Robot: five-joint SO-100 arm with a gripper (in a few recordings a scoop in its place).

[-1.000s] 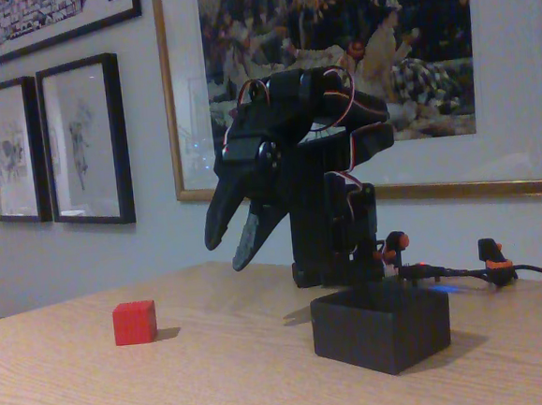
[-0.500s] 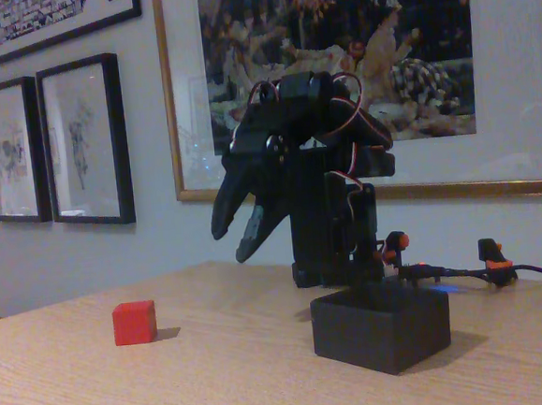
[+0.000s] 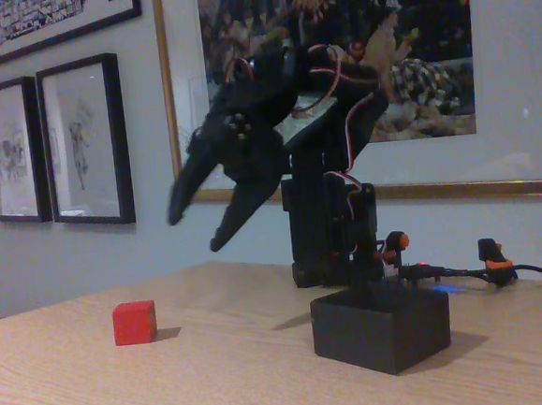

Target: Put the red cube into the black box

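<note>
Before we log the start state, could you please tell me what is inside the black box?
From this low fixed view, the black box shows just its outer walls and rim; its interior is hidden. The red cube sits outside on the table.

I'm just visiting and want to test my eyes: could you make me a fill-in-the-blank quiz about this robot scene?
1. The small bright red plastic cube rests on the wooden ____.
2. The gripper of the black robot arm hangs in the air with its two fingers ____.
3. In the fixed view, the matte black open-topped box stands to the ____ of the cube.

Missing words: table; apart; right
</note>
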